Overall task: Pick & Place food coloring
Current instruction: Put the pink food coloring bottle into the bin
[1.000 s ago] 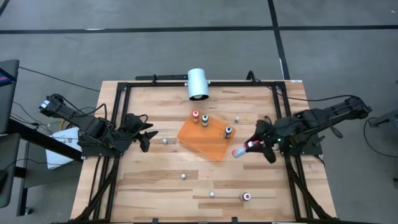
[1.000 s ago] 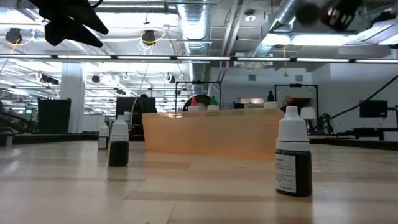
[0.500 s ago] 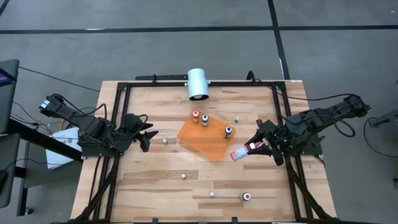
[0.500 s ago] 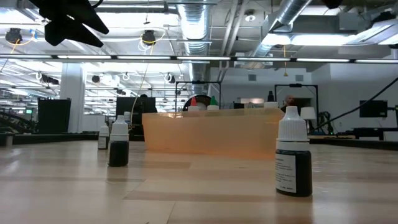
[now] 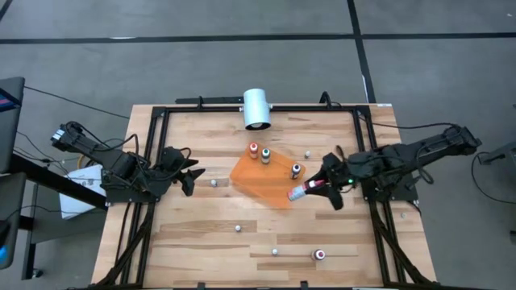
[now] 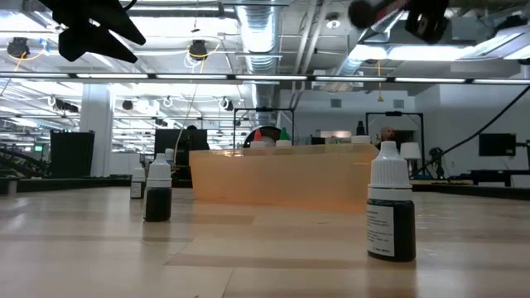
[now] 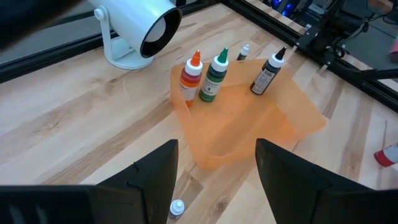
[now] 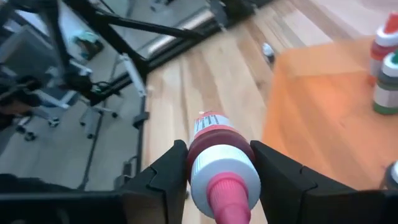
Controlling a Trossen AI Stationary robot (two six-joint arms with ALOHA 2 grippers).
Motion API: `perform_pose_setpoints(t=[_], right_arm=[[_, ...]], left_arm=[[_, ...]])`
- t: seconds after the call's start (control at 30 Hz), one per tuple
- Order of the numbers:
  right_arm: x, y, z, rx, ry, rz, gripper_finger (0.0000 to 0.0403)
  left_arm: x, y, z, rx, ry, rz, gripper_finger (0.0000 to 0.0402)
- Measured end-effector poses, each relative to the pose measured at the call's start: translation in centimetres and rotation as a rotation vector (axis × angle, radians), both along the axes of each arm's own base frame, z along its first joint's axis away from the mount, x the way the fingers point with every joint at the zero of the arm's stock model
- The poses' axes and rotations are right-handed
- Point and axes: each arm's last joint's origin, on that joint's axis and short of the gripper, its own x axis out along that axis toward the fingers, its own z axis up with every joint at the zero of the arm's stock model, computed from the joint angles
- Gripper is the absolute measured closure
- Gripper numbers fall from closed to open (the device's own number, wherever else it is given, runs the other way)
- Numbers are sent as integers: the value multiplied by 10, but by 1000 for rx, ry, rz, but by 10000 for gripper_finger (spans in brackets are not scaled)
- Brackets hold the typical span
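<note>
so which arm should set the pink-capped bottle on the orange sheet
Right. The right hand already grips the pink-capped bottle at the orange sheet's edge, while the left hand waits open, away from the sheet.

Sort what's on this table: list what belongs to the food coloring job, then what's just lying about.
Job:
- pink-topped bottle, held in the right gripper
- red-topped bottle, green-topped bottle and dark-topped bottle on the orange sheet
- red-topped bottle on the bare wood
- small bottles scattered on the wood

Lying about:
- white cylinder
- left gripper, waiting open
</note>
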Motion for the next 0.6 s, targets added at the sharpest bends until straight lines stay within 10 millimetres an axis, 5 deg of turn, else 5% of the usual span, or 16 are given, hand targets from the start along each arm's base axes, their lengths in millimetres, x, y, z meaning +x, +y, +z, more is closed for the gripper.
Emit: perform_pose_setpoints(t=[0.17,0.6], right_arm=[[17,-5,-11,-36,92,-31,245],[56,-25,6,-248,280,-12,242]], left_arm=[[0,0,0,16,12,-16,195],[-10,6,8,101,-19,-9,195]])
